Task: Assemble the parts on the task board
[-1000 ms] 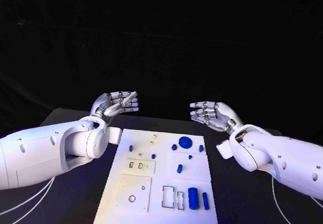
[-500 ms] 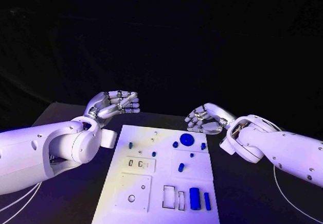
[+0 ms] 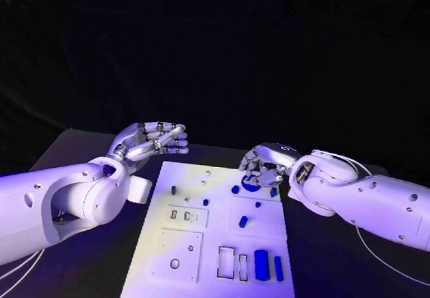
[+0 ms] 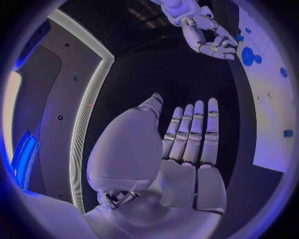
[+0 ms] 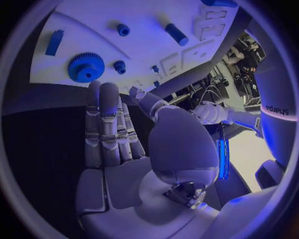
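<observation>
The white task board is seen lying in the middle of the black table, its long side running away from the robot. Small blue parts are scattered over its right half: a toothed blue gear is placed near the far edge, a short blue peg is set near the middle, and a thick blue cylinder with a thinner blue bar just beside it is laid near the near right corner. The right hand is held over the far right part of the board, just above the gear, with its fingers partly curled and close together; nothing is gripped in it. The left hand is raised beyond the board's far left corner, apart from the board, with its fingers straight and side by side and nothing held.
</observation>
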